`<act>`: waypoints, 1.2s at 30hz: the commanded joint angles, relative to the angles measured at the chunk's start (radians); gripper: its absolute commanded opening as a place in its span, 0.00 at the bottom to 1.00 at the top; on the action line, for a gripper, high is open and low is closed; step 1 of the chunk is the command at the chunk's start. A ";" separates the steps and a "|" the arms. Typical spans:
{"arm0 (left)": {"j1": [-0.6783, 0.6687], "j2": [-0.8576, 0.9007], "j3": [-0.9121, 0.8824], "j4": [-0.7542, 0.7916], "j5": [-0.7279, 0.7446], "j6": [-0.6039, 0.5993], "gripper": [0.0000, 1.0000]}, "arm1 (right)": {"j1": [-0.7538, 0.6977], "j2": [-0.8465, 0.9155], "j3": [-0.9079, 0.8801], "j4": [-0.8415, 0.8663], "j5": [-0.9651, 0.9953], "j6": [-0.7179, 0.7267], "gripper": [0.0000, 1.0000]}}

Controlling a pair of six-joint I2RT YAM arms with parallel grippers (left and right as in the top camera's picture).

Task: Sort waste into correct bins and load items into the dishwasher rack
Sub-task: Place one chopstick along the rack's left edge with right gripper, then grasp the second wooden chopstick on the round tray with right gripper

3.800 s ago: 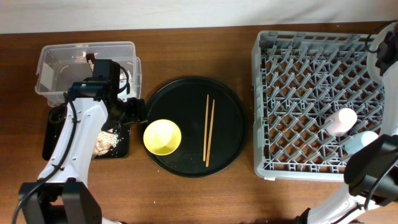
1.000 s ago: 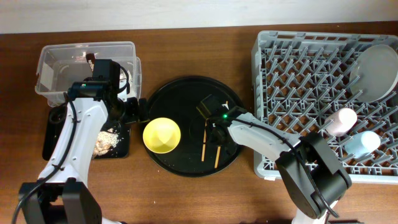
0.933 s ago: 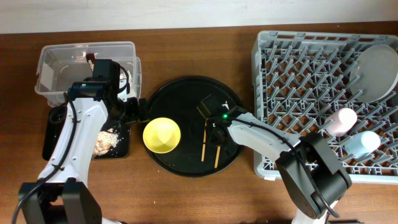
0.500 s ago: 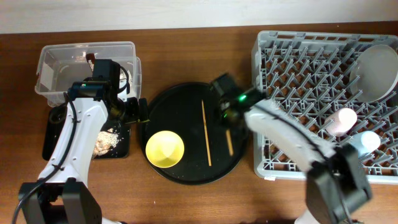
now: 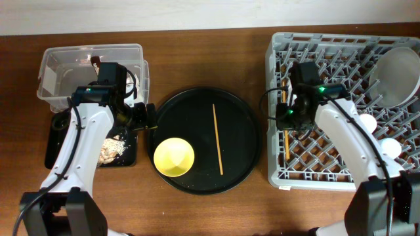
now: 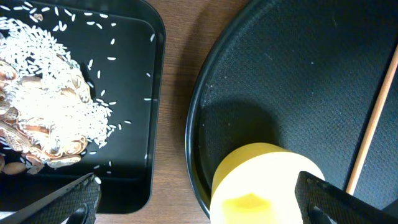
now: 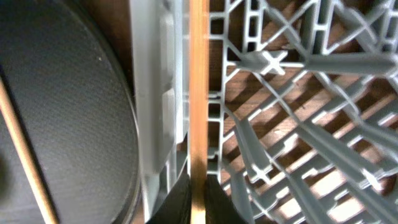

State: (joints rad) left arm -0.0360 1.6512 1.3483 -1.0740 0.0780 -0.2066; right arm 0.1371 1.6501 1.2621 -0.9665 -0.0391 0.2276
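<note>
Over the left wall of the dishwasher rack point(image 5: 341, 59), your right fingers point(image 7: 180, 210) pinch one wooden chopstick point(image 7: 198, 93) running along that wall. Your left fingers point(image 6: 62, 200) spread wide to the left of the yellow bowl point(image 6: 267, 180); the second chopstick point(image 5: 217, 139) lies beside it on the round black tray point(image 5: 190, 111).

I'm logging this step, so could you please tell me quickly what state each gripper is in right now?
Left gripper: open, holding nothing.
Right gripper: closed on a chopstick.

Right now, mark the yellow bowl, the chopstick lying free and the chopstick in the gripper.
yellow bowl point(image 5: 174, 156), overhead, centre of its hollow
free chopstick point(image 5: 217, 139), overhead, mid-shaft
gripped chopstick point(image 7: 198, 93), right wrist, mid-shaft
</note>
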 commanded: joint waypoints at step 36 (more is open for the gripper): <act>0.006 -0.022 0.001 -0.001 0.011 -0.005 0.99 | 0.484 0.449 0.161 0.090 -0.079 0.175 0.07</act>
State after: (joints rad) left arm -0.0360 1.6512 1.3483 -1.0740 0.0784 -0.2066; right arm 0.6151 2.0659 1.4235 -0.8757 -0.1131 0.3706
